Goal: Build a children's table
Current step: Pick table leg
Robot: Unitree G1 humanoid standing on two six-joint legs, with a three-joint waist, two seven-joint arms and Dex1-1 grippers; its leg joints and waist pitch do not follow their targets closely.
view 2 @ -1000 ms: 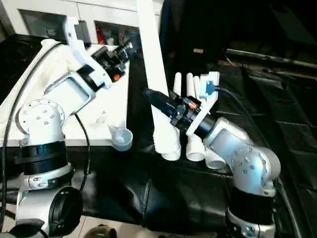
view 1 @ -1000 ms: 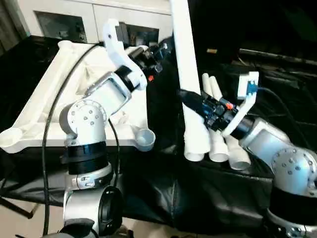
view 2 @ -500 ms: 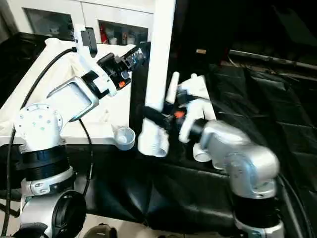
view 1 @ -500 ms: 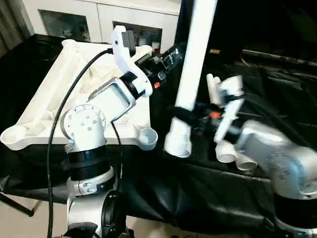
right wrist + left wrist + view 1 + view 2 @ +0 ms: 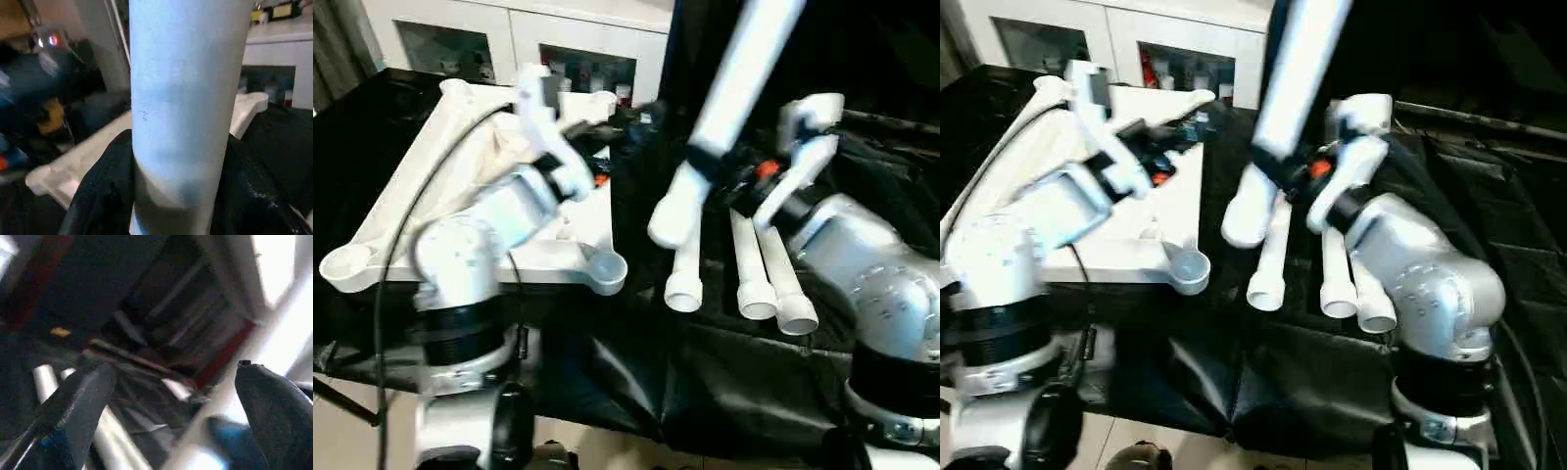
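right gripper [image 5: 720,176] jaws clamping a leg [image 5: 724,108], tilting it | corner socket [image 5: 605,271] sitting lower-left | left gripper [image 5: 171,401] jaws gaping, empty

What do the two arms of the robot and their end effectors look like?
Both arms are silver metal, with round jointed housings and black rings. A white bracket sits at each wrist, with a small orange mark beside it. The left end effector and right end effector have two black fingers each. A black cable loops along the left arm.
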